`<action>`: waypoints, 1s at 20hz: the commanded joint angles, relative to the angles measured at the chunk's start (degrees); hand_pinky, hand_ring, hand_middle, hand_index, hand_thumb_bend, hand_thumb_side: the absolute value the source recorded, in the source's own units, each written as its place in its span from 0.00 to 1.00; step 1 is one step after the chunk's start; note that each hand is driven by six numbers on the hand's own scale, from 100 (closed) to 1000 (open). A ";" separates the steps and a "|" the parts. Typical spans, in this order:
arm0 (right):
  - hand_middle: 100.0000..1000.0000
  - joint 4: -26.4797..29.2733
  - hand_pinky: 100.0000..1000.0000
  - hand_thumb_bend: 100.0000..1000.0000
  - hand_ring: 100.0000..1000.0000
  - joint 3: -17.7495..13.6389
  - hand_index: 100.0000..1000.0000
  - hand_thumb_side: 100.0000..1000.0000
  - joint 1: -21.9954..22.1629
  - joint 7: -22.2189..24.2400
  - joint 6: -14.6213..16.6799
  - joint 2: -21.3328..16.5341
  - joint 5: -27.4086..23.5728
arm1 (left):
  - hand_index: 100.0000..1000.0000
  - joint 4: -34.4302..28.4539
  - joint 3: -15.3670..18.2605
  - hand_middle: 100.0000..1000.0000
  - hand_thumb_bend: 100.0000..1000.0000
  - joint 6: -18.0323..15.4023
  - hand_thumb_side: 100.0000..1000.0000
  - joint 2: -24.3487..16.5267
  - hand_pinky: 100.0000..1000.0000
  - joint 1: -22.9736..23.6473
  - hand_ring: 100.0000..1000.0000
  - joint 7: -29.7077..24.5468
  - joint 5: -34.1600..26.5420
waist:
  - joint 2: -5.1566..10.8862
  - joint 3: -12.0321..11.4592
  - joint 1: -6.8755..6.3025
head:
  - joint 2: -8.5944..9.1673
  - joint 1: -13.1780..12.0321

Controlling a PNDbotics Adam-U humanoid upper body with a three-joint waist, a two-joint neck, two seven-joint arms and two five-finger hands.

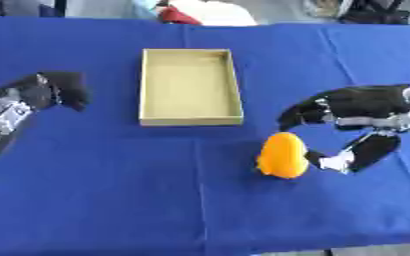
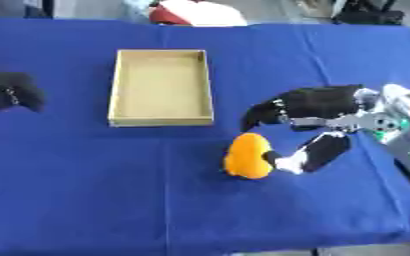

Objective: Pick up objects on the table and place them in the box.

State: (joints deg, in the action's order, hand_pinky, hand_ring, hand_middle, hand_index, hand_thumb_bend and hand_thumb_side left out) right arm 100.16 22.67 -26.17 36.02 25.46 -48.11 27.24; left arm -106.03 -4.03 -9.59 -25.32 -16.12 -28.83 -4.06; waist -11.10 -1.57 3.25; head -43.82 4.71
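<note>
Box [image 1: 191,120] sat open-topped toward the far side of the table [image 1: 112,200], a shallow tan cardboard tray with its long sides running away from you, nothing visible inside it. The table itself was covered edge to edge in a blue cloth [image 2: 86,190].

Your right hand [image 2: 318,107] reached in from the right edge, fingers spread in a wide arc: the upper fingers [image 2: 261,112] curved out toward the box's near right corner, while the thumb [image 2: 309,155] came round lower, its black tip touching the orange object [image 1: 283,155]. Nothing was clamped yet; the hand stood apart, cupped around the object's right side.

Your left hand [image 1: 55,90] hung near the left edge, level with the box, fingers curled down and holding nothing.

That orange object, rounded and egg-like, rested on the cloth just beyond the box's near right corner, toward the near edge, outside the box.
</note>
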 commanded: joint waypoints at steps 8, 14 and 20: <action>0.89 -4.31 0.85 0.00 0.86 -0.41 0.93 0.69 -1.10 -2.44 1.30 0.73 5.00 | 0.87 -0.93 0.31 0.66 0.00 -0.04 0.98 -1.36 0.67 -0.92 0.70 0.23 -0.16 | 0.66 -0.09 -0.44 | 0.69 1.37; 0.89 -6.71 0.86 0.00 0.86 0.05 0.93 0.72 -1.65 -3.94 2.66 1.94 8.55 | 0.87 -0.92 0.30 0.66 0.00 -0.07 0.98 -1.28 0.67 -0.91 0.70 0.23 -0.02 | 0.52 -0.12 -0.57 | 0.83 1.87; 0.89 -8.04 0.86 0.00 0.86 0.96 0.93 0.72 -2.66 -4.43 4.13 3.31 10.77 | 0.87 -0.89 0.25 0.66 0.00 -0.07 0.98 -1.22 0.67 -0.91 0.70 0.18 0.04 | 0.52 -0.24 -0.56 | 0.85 2.33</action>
State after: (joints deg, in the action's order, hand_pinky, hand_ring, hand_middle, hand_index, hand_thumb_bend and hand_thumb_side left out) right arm 92.11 23.98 -27.90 31.70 29.20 -43.96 37.41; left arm -106.04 -4.03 -9.67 -25.32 -16.19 -28.75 -4.06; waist -11.29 -1.81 2.85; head -43.29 6.78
